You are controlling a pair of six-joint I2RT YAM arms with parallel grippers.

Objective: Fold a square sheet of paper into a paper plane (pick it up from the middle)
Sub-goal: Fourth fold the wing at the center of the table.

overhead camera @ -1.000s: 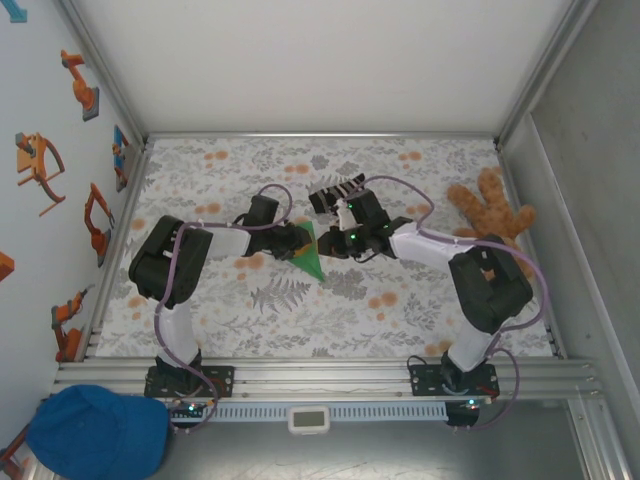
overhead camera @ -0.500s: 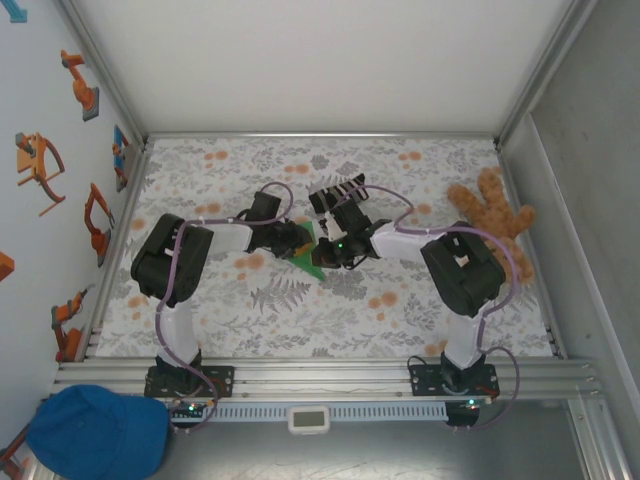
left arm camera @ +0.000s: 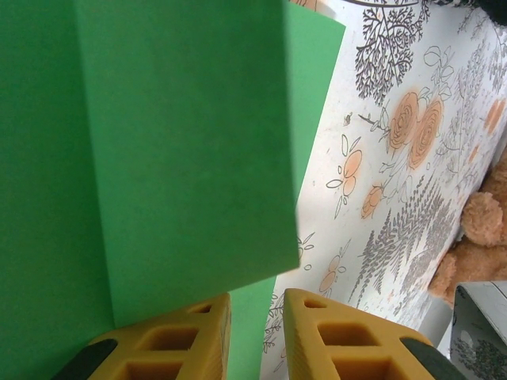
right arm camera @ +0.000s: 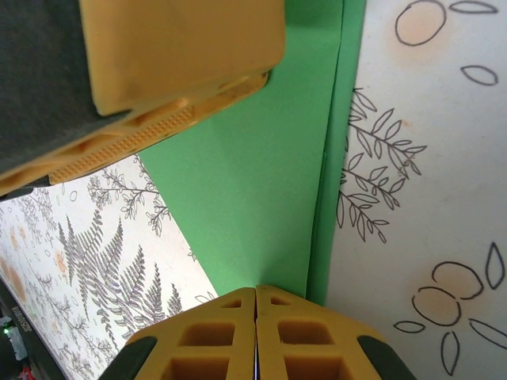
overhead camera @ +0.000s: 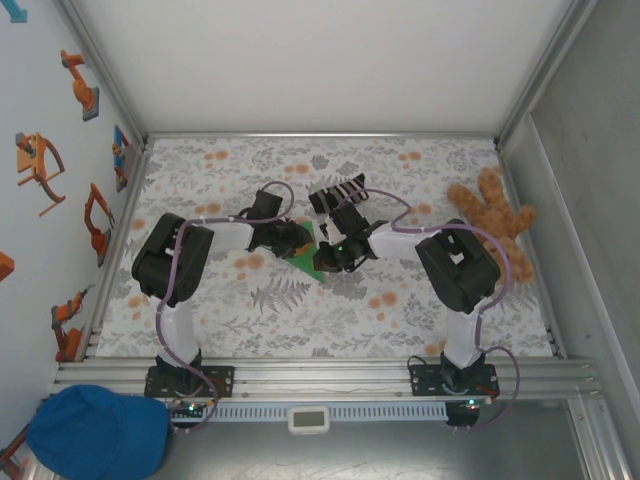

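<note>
The square sheet of paper (overhead camera: 306,259) is bright green, folded into layers, and lies on the floral tablecloth between the two arms. In the left wrist view the paper (left arm camera: 174,142) covers the left half, one flap lying over the tip of the left finger. My left gripper (left arm camera: 255,305) has its jaws apart, with a green strip and tablecloth showing in the gap. My right gripper (right arm camera: 256,291) is shut, its tips meeting at the narrow end of the paper (right arm camera: 253,174) beside a crease. From above, the left gripper (overhead camera: 293,243) and right gripper (overhead camera: 322,258) stand close together over the sheet.
A brown teddy bear (overhead camera: 490,215) lies at the table's right edge. A black-and-white striped sock (overhead camera: 335,190) lies just behind the right wrist. One yellow finger of the left gripper (right arm camera: 174,55) hangs over the paper. A blue cap (overhead camera: 95,430) sits off the table, lower left.
The right arm has come down, bringing its gripper onto the paper, and its jaws have closed fully. The left arm has hardly moved.
</note>
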